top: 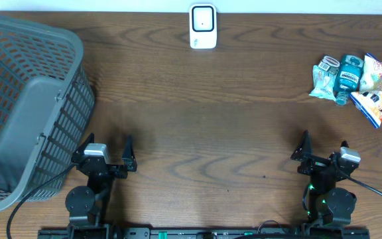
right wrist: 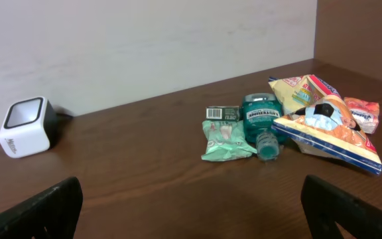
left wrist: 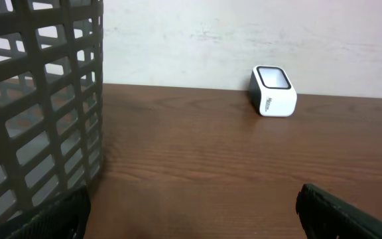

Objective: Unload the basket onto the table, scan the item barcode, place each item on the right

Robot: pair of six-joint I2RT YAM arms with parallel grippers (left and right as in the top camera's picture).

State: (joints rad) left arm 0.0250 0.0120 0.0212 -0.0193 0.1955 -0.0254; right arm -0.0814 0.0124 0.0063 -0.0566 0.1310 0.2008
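The white barcode scanner (top: 203, 26) stands at the table's far edge, also seen in the left wrist view (left wrist: 274, 91) and the right wrist view (right wrist: 25, 126). The items lie in a pile at the far right: a green packet (right wrist: 225, 139), a teal bottle (right wrist: 260, 119) on its side, a snack bag (right wrist: 323, 126) and a small orange packet (right wrist: 362, 113); overhead the pile (top: 357, 79) is just beyond my right gripper. My left gripper (top: 109, 149) (left wrist: 194, 222) and my right gripper (top: 323, 147) (right wrist: 191, 212) sit near the front edge, both open and holding nothing.
A large grey plastic basket (top: 25, 106) stands upright at the left, its lattice wall (left wrist: 38, 99) close beside my left gripper. A pale wall runs behind the table's far edge. Brown wooden tabletop (top: 204, 133) lies between the arms and the scanner.
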